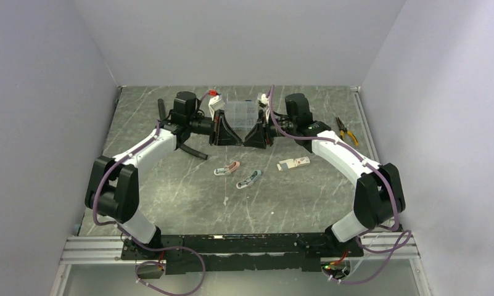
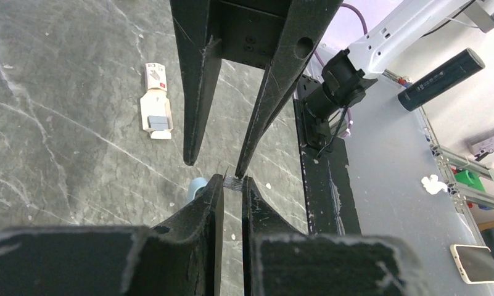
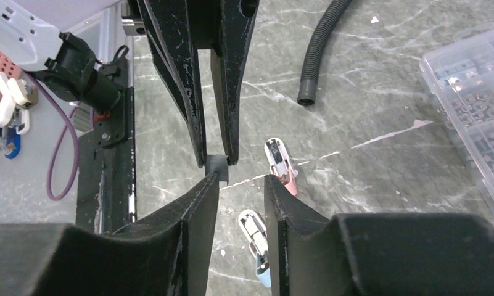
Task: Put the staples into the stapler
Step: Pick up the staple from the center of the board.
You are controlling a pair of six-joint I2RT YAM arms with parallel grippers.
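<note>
Left wrist: left tool (image 2: 232,185) pinches staples (image 2: 232,181); right tool (image 2: 216,165) spread apart, just beside.

The left pincer (image 2: 233,180) and right pincer (image 3: 241,179) meet tip to tip above the table (image 1: 170,203), the staples (image 2: 233,182) between the left one's tips and a compartment box (image 1: 241,113) behind them. Nearer the bases a stapler (image 1: 227,168) lies left of a second stapler (image 1: 249,179), with a carton (image 1: 293,163) to their right, pliers (image 1: 347,131) far right and a hose (image 1: 192,151) left.
</note>
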